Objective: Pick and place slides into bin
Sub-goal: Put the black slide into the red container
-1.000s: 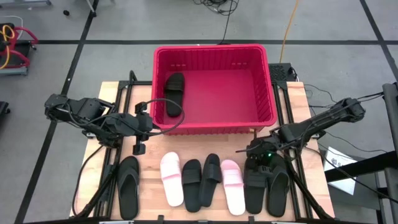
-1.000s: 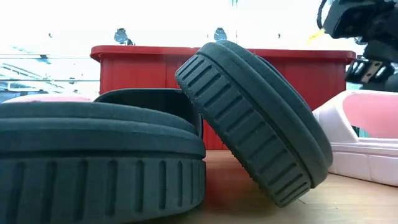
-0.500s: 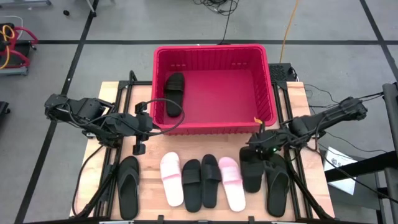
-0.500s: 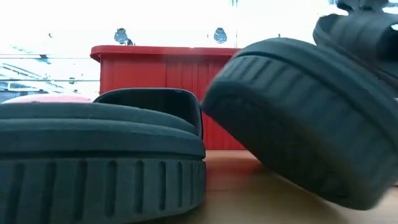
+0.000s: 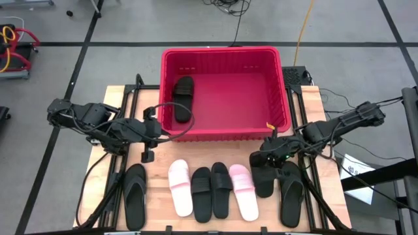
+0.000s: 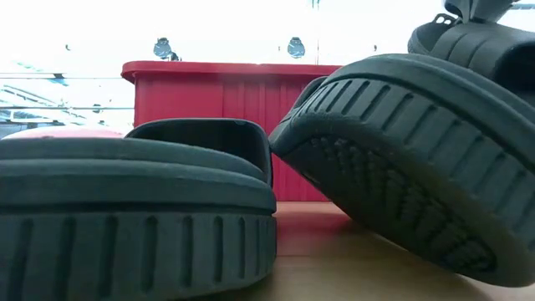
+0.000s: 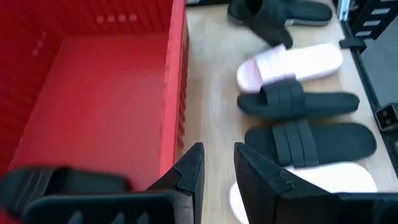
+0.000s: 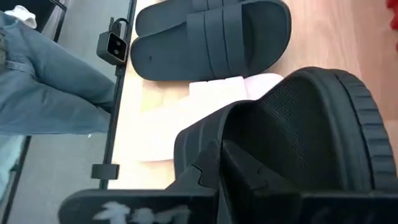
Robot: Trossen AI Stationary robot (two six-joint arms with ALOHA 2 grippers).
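Treads first: from table height we see the grooved sole of a black slide (image 6: 410,167) tipped up off the wood, something the overhead picture hides. From above, that same slide hangs at the right gripper (image 5: 273,155), just off the red bin's (image 5: 282,98) near right corner. The right wrist view adds the grip itself: the fingers are clamped together on the slide's band, with a person's blue-jeaned leg (image 8: 43,87) beyond the table edge.

Left gripper (image 5: 151,129) waits just beside the bin's near left corner; its wrist view shows the fingers (image 7: 189,171) standing a little apart, nothing between them.

Inside the bin we find one black slide (image 5: 183,98) lying by the left wall. On the table in front remain four black slides and two pink ones (image 5: 180,186) in a row.

We read no brand anywhere.
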